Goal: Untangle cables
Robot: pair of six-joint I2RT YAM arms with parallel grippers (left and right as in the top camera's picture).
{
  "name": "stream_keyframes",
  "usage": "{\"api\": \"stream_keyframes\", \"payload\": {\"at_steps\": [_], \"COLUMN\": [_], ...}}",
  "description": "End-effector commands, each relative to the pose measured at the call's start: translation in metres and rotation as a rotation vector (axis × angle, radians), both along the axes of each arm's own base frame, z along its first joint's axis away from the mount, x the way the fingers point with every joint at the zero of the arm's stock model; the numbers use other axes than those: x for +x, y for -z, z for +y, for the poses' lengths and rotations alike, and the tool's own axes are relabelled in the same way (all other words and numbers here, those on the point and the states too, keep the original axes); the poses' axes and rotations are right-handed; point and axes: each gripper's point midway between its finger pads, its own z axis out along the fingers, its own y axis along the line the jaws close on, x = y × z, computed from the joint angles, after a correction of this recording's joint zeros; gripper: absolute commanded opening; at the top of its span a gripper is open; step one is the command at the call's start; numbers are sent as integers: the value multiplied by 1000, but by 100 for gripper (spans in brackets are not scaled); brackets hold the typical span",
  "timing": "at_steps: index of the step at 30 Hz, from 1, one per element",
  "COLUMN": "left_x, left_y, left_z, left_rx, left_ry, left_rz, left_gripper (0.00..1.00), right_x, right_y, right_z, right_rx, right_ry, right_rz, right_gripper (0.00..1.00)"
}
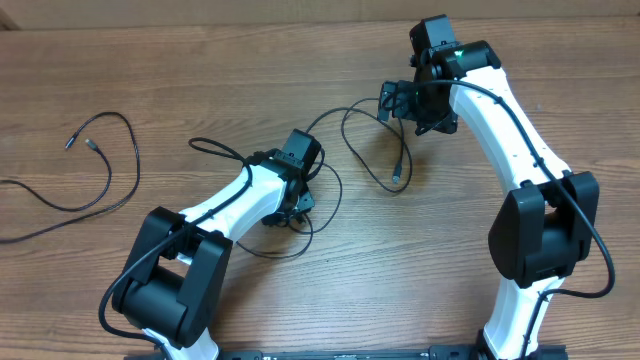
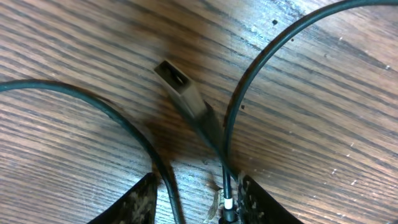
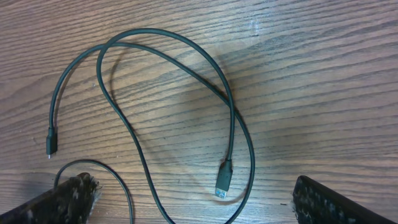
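Your left end effector (image 2: pixel 198 190) sits low over the worktop (image 2: pixel 323 124), wrist cam nearly on the wood. Its fingers (image 2: pixel 140 202) are partly apart. Two runs of the cables (image 2: pixel 227 130) pass btwn them, one just beside a finger; can't tell if it touches. A flat USB plug (image 2: pixel 183 87) sticks up off the wood just ahead. The L arm (image 1: pixel 235 195) reaches from the near-left base fwd to centre, wrist bent down over the tangle.

Your right end effector (image 3: pixel 199 196) is wide open w/ nothing in it, hovering above a loose loop (image 3: pixel 233 115). One plug (image 3: pixel 222 185) lies btwn its fingers and a smaller plug (image 3: pixel 50 144) off to the side. The R arm (image 1: pixel 505 115) arches from the near-right base fwd, then in toward centre. A separate cable (image 1: pixel 135 160) lies well apart at far left.
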Motion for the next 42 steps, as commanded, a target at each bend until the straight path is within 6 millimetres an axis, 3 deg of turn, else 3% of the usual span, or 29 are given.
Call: {"api": "stream_keyframes", "payload": {"at_steps": [1,9,12,24,34,40,42], "left_x": [-5,14,17,-21,-28,-17,-12], "left_y": [8,-8,-7,8,15,14,12], "left_z": [-4,-12,-13,-18,-16,-9,-7], "left_rx": [-2,-23,-28,-15,-10,19,18], "left_ry": [38,34,34,59,32,73,89], "left_rz": [44,-5,-16,94,108,67,60], "left_gripper": [54,68,68,52,9,20,18], "right_x": [2,2,2,2,2,2,2], "right_y": [-6,-6,-6,-6,-6,-6,-6], "right_z": [2,2,2,2,2,2,2], "right_rx": [6,6,6,6,6,6,6], "right_ry": [-6,-6,-6,-6,-6,-6,-6], "right_rz": [-19,-19,-18,-18,-19,-19,-19], "right_gripper": [100,100,100,100,100,100,100]}}
